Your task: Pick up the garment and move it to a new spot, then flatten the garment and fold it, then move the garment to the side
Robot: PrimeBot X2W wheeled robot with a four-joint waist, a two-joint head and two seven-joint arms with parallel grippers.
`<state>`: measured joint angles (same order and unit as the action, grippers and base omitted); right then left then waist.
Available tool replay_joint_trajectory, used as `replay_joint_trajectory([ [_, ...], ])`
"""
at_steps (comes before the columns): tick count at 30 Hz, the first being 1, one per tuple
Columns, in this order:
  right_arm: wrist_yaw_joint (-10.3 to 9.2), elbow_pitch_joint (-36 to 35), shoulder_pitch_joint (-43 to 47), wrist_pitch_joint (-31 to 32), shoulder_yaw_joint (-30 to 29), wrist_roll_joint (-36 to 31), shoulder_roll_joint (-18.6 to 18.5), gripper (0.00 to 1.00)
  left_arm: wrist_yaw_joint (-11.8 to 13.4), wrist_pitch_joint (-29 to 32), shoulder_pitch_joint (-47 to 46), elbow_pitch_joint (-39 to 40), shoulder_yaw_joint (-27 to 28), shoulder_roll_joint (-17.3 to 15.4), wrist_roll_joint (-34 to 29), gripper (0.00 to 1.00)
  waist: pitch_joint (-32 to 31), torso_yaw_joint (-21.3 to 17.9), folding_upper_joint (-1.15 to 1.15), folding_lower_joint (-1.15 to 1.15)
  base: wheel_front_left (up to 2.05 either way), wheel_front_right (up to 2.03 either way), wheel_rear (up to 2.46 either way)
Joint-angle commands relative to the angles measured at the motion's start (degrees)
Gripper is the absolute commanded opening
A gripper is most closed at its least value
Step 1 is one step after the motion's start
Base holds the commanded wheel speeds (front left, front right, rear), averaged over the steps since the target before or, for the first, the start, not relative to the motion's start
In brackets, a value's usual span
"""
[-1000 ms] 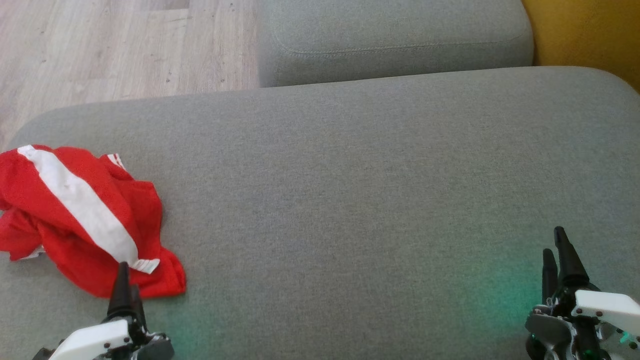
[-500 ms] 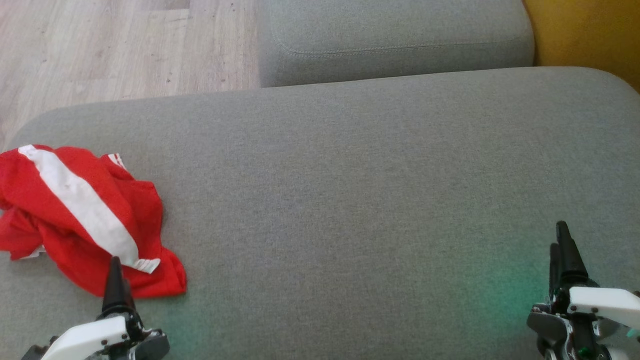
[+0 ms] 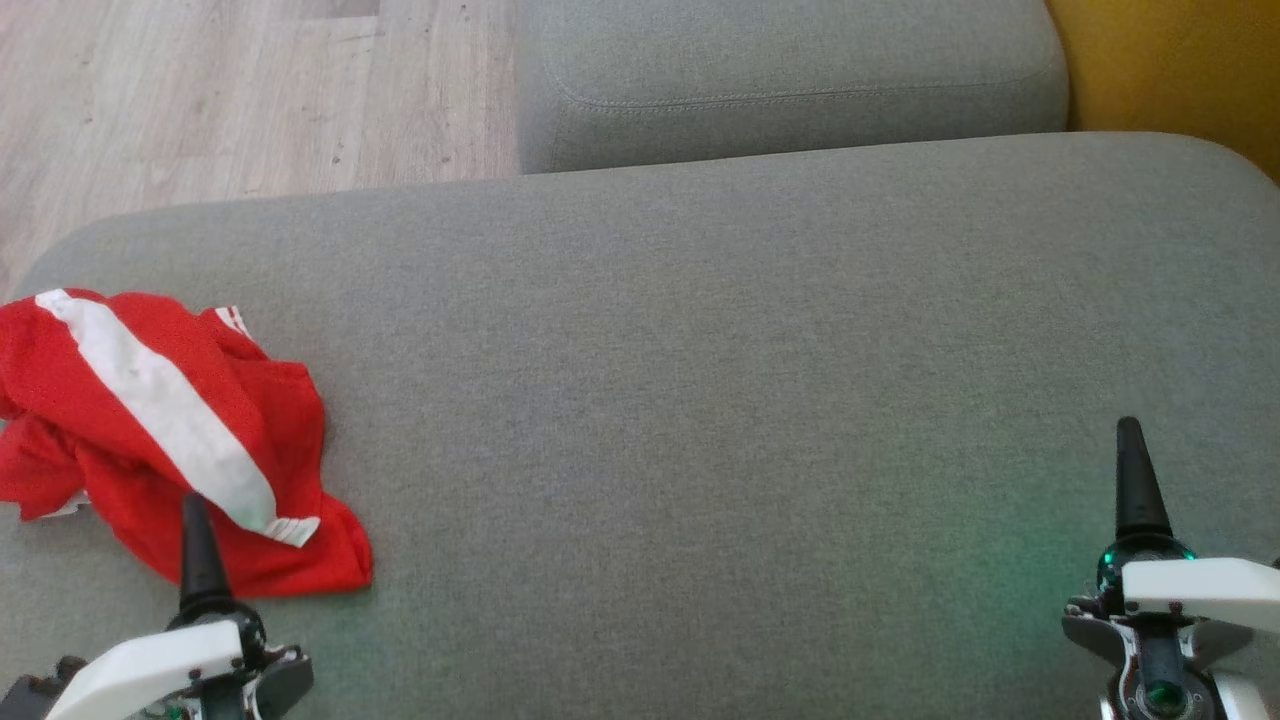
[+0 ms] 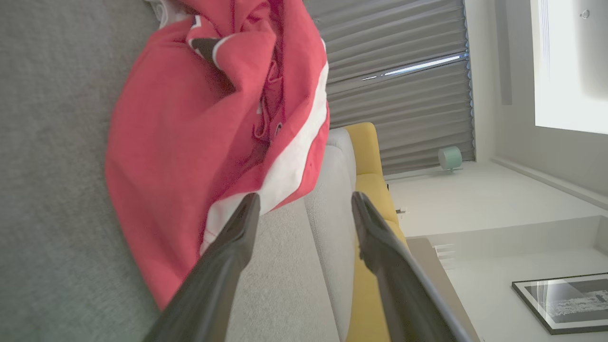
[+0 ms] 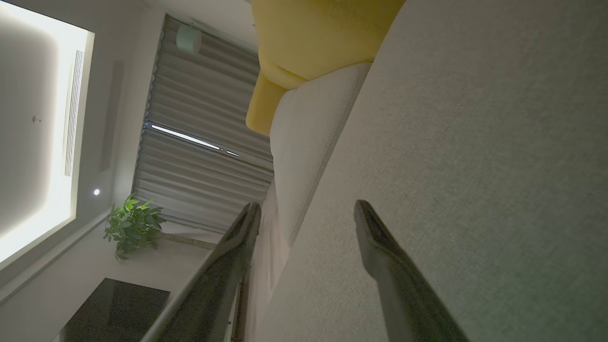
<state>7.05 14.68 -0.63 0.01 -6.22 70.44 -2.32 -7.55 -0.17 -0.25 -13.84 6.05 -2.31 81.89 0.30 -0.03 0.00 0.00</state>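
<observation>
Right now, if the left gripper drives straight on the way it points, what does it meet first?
Probably the red garment: the left gripper, jaws open, points at its near edge on the grey cushion. Height above it is unclear.

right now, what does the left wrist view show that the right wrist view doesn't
Left wrist view: the red garment crumpled on the sofa, just ahead of the open left end effector, and a framed picture. Right wrist view: the open right end effector and a plant. Both: the sofa, a yellow seat and grey blinds.
</observation>
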Motion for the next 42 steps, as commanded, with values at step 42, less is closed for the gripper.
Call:
replay_joint_trajectory([
  [42, 0.36, -9.4, -3.3, -7.8, 6.6, -48.0, -0.4, 1.00, 1.1, -7.6, -0.9, 11.0, -9.4, -0.5, -42.4, 1.00, 1.4, -0.4, 0.00, 0.00, 0.00, 0.00, 0.00],
])
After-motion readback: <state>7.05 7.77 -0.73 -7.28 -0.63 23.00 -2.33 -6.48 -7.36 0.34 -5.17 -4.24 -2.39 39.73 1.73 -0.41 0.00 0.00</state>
